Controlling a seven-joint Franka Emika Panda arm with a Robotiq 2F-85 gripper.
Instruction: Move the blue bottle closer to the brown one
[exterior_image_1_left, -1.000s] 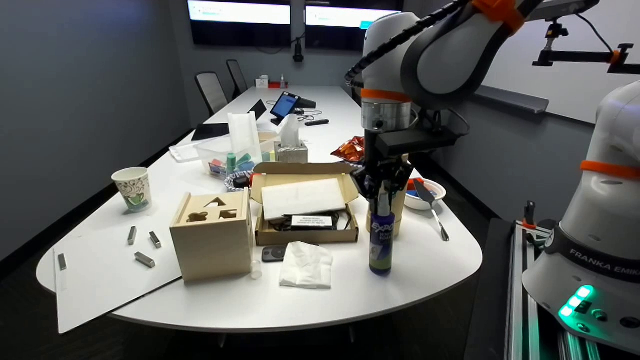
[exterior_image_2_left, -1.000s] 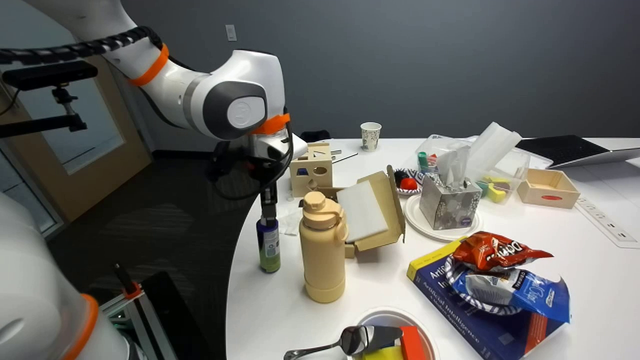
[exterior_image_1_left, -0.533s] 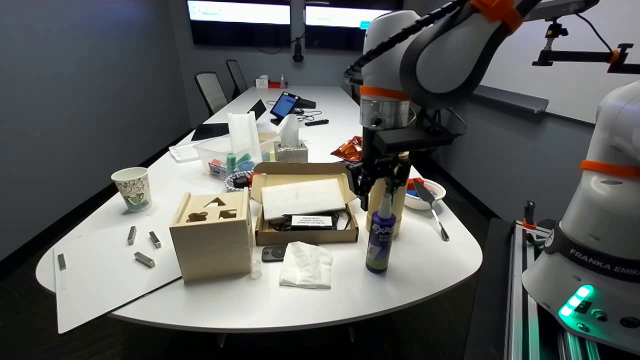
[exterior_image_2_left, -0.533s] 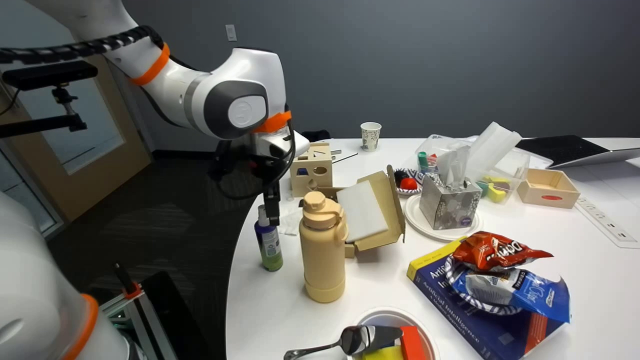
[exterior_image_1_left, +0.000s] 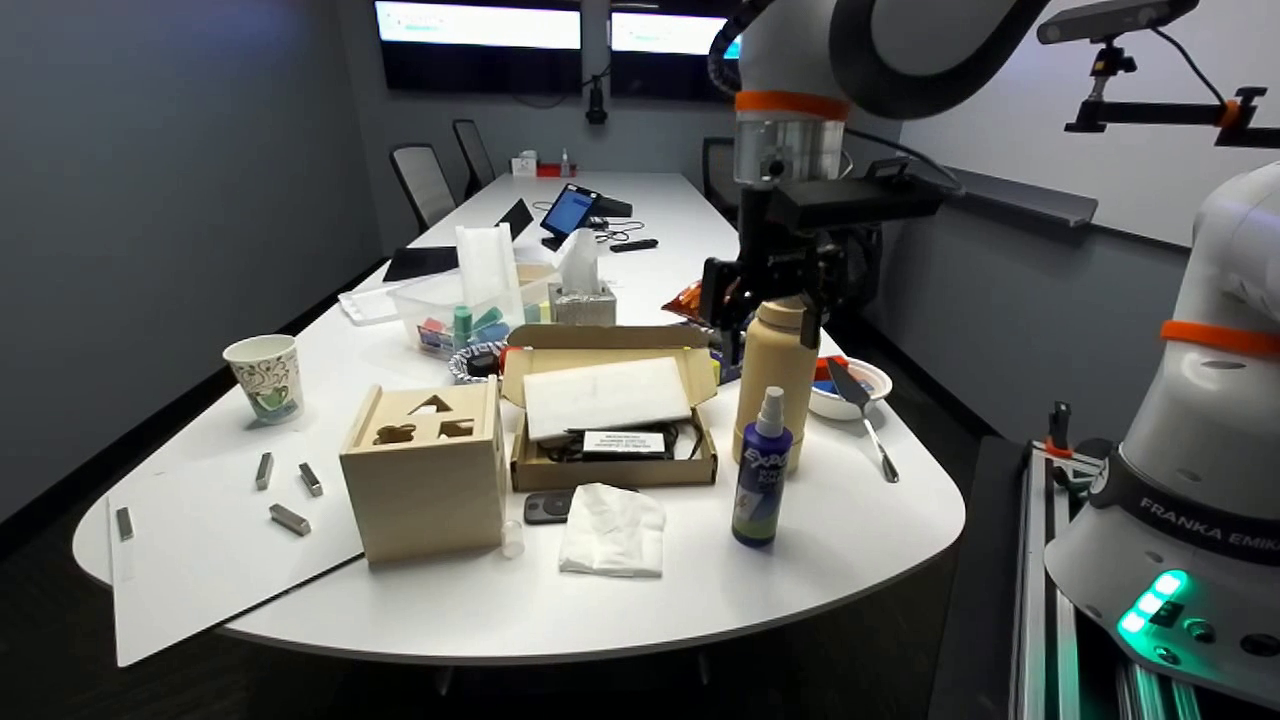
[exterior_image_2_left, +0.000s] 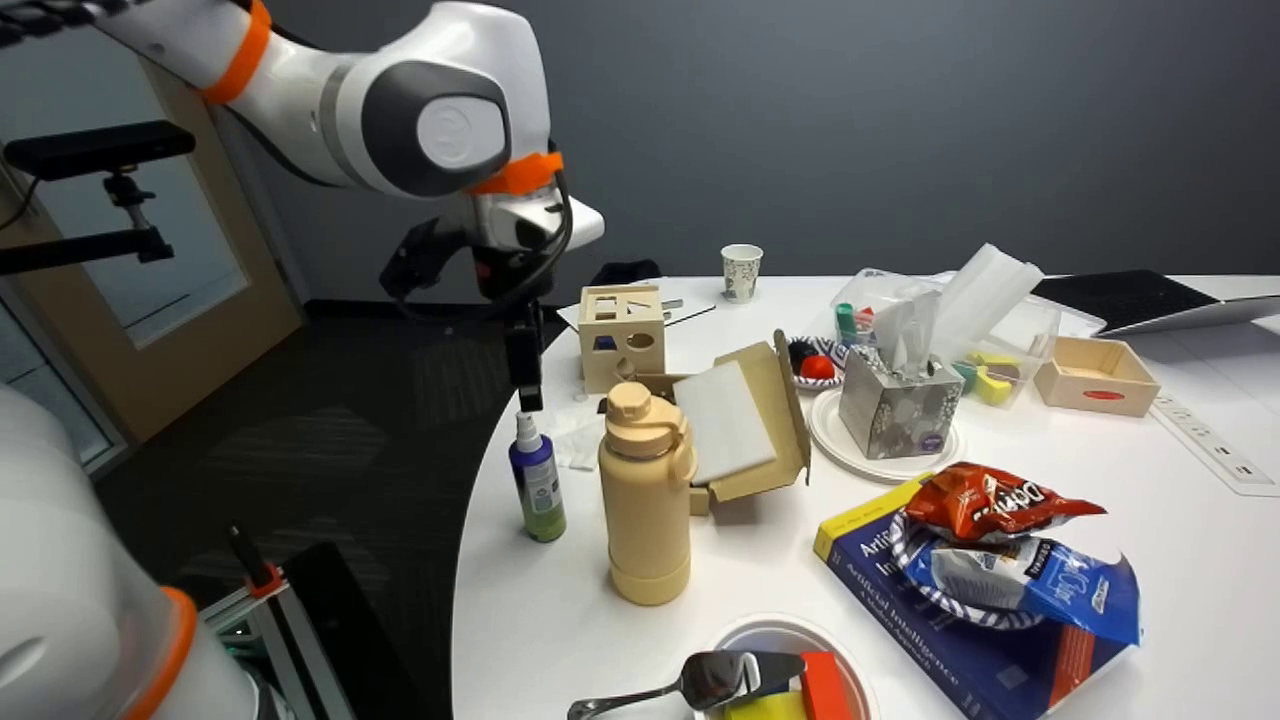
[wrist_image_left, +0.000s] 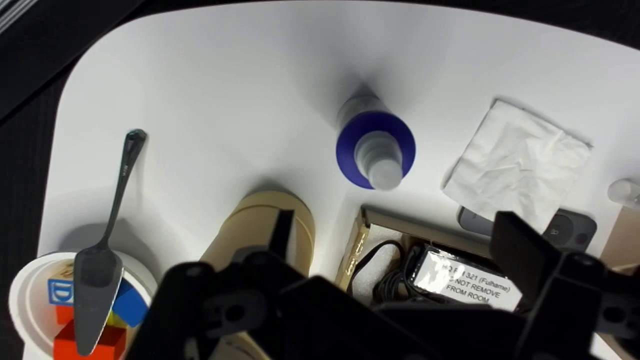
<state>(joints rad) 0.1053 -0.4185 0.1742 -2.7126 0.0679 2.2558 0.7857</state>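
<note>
The blue bottle (exterior_image_1_left: 761, 490) stands upright near the rounded table end, its pale spray cap free. Beside it, with a strip of white table between them, stands the taller brown one (exterior_image_2_left: 648, 510). My gripper (exterior_image_1_left: 770, 340) hangs above the blue bottle's cap, jaws spread wide and holding nothing. In the wrist view the gripper (wrist_image_left: 395, 225) shows the blue bottle (wrist_image_left: 375, 150) ahead of its fingertips, and the left finger overlaps part of the brown bottle (wrist_image_left: 240, 225). The gripper partly covers the brown bottle's top in an exterior view.
An open cardboard box (exterior_image_1_left: 614, 472) with a power adapter lies beside the bottles. A white napkin (exterior_image_1_left: 612, 530) and a wooden shape box (exterior_image_1_left: 425, 490) sit farther along. A bowl (exterior_image_2_left: 765, 630) with blocks and a cake server is near the brown bottle, as is a book (exterior_image_2_left: 900, 600).
One second ago my gripper was shut around the blue bottle's top. It has opened, let go and risen clear. The bottle stays standing, shifted only slightly.
</note>
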